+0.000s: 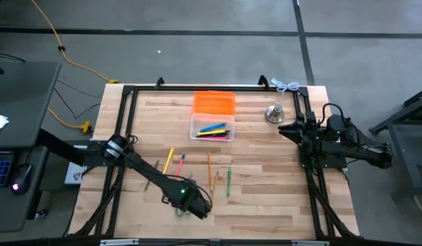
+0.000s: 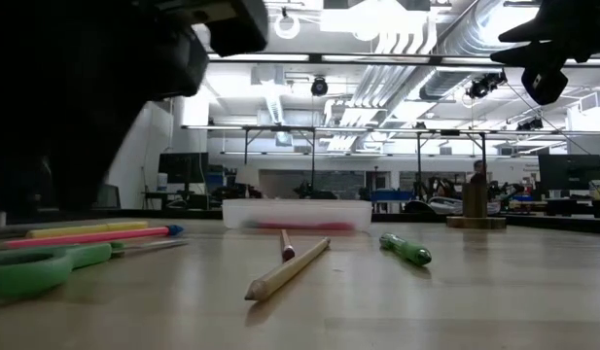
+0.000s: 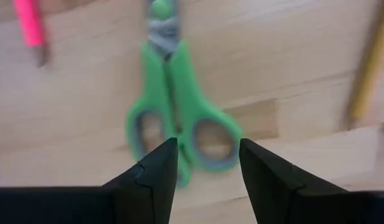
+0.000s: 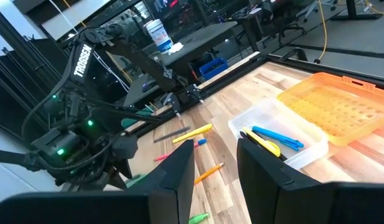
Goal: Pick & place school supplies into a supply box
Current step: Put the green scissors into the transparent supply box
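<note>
The green-handled scissors [image 3: 173, 106] lie flat on the table, and their handles also show in the low view [image 2: 37, 269]. My left gripper [image 3: 207, 155] is open just above the scissors' handle loops, near the table's front edge [image 1: 190, 200]. The clear supply box [image 1: 212, 128] lies at the table's far middle with its orange lid [image 1: 214, 102] open behind it. It holds blue, yellow and pink pens. A yellow pencil [image 1: 168, 160], a pink pen [image 1: 180, 164], an orange pencil [image 1: 209, 169] and a green marker [image 1: 229, 181] lie loose on the table. My right gripper [image 4: 215, 155] is open and empty, raised at the table's right side [image 1: 287, 130].
A silvery round base with an upright post stands to the right of the box, close to my right gripper. A dark frame [image 1: 211, 87] borders the tabletop. A white cord [image 1: 287, 86] lies at the far right corner. Bare wood lies between the loose pens and the right arm.
</note>
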Motion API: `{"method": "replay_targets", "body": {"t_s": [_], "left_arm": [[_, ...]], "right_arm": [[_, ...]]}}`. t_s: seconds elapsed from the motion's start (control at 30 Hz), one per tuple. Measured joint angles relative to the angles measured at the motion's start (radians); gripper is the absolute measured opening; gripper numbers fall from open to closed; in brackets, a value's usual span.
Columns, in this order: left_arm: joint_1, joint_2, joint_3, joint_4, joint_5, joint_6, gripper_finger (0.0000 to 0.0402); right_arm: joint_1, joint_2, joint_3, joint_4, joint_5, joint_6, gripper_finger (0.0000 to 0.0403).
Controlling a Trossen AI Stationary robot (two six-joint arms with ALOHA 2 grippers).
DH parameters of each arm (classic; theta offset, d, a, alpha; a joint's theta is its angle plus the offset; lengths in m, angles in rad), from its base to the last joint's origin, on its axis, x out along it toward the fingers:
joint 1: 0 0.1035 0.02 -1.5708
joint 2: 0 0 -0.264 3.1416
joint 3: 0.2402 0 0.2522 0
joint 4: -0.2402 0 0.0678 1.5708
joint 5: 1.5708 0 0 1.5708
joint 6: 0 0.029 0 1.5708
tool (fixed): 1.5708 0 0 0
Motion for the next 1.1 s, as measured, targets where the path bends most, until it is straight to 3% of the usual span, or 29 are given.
{"method": "replay_targets", "body": {"t_s": [0.43, 1.1], "left_arm": [[-0.019, 0.000, -0.009, -0.019, 0.005, -0.060, 0.0200], [-0.017, -0.008, -0.170, 0.188, 0.059, -0.107, 0.0200]], "right_arm": [[0.000, 0.000, 0.000, -0.007, -0.016, 0.000, 0.0098], [0.000, 0.000, 0.000, -0.012, -0.018, 0.000, 0.0098]]}}
